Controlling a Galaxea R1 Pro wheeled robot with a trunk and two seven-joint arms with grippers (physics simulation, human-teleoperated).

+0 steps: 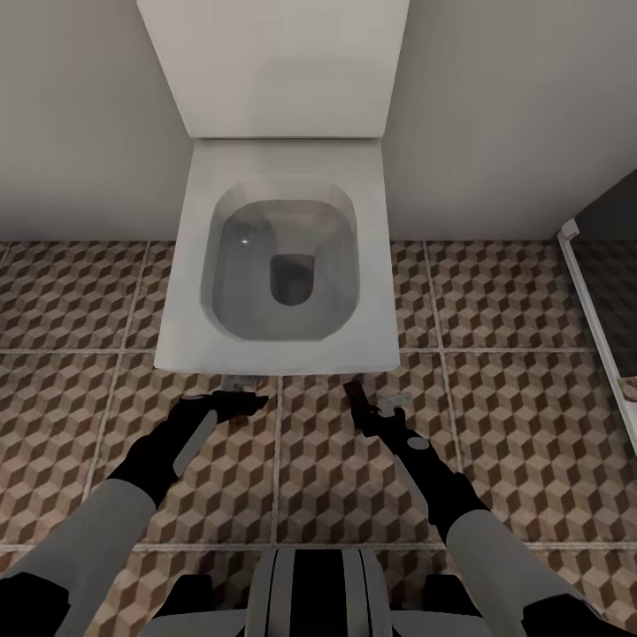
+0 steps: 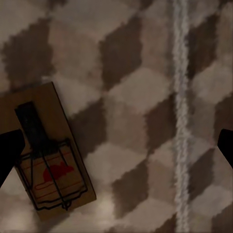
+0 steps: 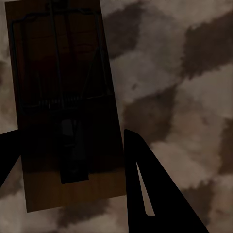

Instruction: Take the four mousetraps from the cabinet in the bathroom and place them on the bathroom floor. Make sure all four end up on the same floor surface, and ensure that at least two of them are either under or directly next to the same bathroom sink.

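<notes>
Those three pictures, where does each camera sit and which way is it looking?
Head view: on the robot's head, looking down at a white toilet and the bathroom floor; both arms and the trunk show.
Left wrist view: near the left gripper, looking down at a mousetrap; two dark fingertips show.
Right wrist view: near the right gripper, looking along its fingers at the mousetrap between them.
Shared: all three show the cube-pattern tiles.
</notes>
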